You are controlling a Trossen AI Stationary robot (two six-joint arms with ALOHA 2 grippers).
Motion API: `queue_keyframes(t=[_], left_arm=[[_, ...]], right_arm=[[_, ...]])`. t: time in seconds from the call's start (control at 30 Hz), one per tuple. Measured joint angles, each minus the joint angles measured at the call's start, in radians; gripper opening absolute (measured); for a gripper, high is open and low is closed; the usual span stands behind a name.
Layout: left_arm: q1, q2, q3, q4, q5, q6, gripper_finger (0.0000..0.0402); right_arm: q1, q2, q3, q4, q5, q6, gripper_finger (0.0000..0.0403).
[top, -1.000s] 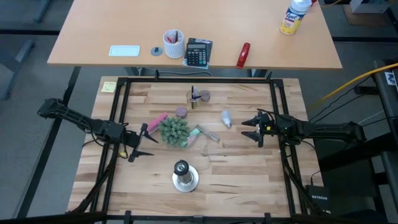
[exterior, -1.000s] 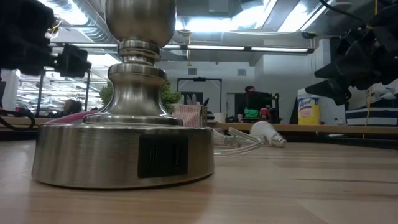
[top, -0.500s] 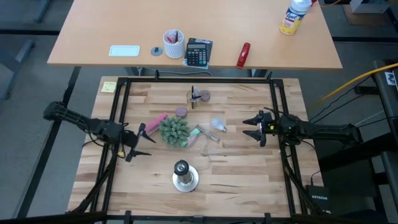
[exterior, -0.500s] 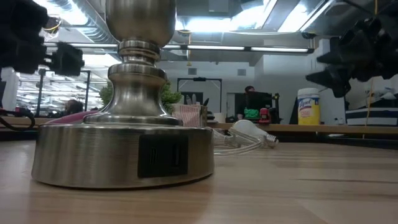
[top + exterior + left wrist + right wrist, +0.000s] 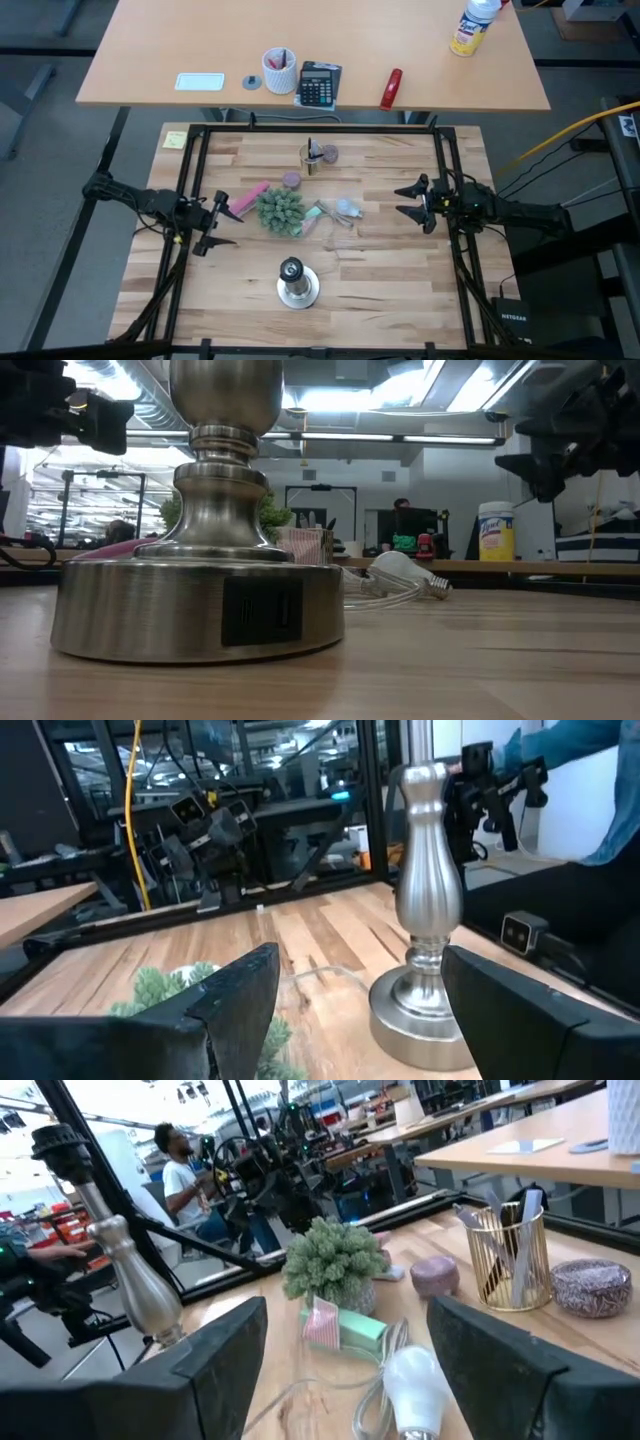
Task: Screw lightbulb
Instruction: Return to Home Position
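Note:
The lightbulb (image 5: 347,208), a frosted white globe with a silvery screw base, lies on its side on the wooden table (image 5: 400,280), next to a green packet and a coiled clear cord. In the right wrist view the lightbulb (image 5: 415,1378) has its base toward the camera. The silver stand (image 5: 292,283) with its black socket stands upright near the table's front edge, free of both arms. My left gripper (image 5: 222,222) hangs open and level at the left, above the table. My right gripper (image 5: 405,200) hangs open and level at the right, a short way from the bulb.
A small green plant (image 5: 280,210), a pink item (image 5: 250,195) and a green packet (image 5: 322,215) crowd the middle. A gold wire holder (image 5: 313,157), a round tin (image 5: 329,154) and a mauve puck (image 5: 291,180) sit farther back. Black frame rails (image 5: 190,200) line the table's sides.
The lightbulb has rolled across the table toward the left and a little nearer, stopping beside the green packet. Both grippers have risen and tipped up toward level. My right gripper stays open and my left arm has drawn back slightly toward the left edge.

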Motion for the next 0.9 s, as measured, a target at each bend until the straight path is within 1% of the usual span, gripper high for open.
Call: queue_keyframes(t=[0.9], left_arm=[[0.000, 0.003, 0.000, -0.005, 0.000, 0.000, 0.0269]], right_arm=[[0.001, -0.001, 0.000, -0.009, 0.000, 0.000, 0.0280]])
